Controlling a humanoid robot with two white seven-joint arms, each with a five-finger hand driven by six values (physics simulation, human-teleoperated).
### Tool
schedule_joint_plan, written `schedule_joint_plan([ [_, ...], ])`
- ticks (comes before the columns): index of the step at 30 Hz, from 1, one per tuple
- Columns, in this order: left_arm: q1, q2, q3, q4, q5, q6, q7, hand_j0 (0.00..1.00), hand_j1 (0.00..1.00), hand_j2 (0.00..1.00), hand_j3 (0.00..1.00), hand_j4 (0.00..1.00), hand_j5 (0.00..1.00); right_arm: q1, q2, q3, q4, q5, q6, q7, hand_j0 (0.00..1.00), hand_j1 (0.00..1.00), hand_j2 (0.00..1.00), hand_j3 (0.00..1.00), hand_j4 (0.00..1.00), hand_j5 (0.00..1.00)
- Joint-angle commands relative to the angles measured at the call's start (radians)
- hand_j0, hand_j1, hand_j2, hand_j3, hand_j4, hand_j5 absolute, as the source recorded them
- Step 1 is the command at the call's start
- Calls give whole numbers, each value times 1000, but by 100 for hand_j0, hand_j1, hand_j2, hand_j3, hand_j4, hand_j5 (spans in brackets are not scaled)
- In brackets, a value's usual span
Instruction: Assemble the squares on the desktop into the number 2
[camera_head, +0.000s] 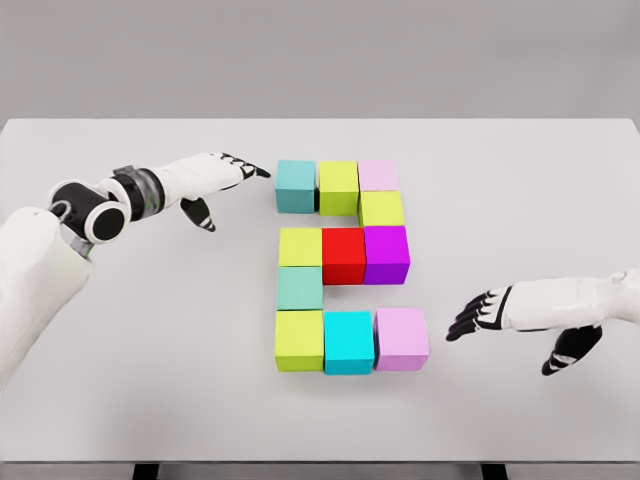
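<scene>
Several coloured cubes lie together mid-table in the shape of a 2. The top row runs teal cube (296, 186), yellow-green cube (338, 187), pale pink cube (378, 175). Under the pink one sits a yellow-green cube (381, 208). The middle row is yellow-green cube (300, 246), red cube (343, 254), purple cube (386, 253). A teal-green cube (299, 288) links down to the bottom row: yellow-green cube (299, 340), cyan cube (349, 341), lilac cube (401, 338). My left hand (225, 180) hovers open just left of the top teal cube. My right hand (500, 320) is open, right of the lilac cube, apart from it.
The white table (120, 380) spans the view, its front edge near the bottom and its far edge at the top. Both forearms lie over the table at the left and right sides of the cube cluster.
</scene>
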Motion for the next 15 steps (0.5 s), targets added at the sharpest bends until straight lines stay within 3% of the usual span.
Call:
schedule_joint_plan([
  [1, 0, -4, 0, 0, -5, 1, 0, 100, 100, 100, 100, 100, 100, 0, 2, 1, -1, 1, 2, 0, 100, 100, 100, 100, 100, 100],
  [15, -5, -19, -14, 7, -5, 1, 0, 100, 100, 100, 100, 100, 100, -3, 54, 1, -2, 1, 2, 0, 100, 100, 100, 100, 100, 100],
])
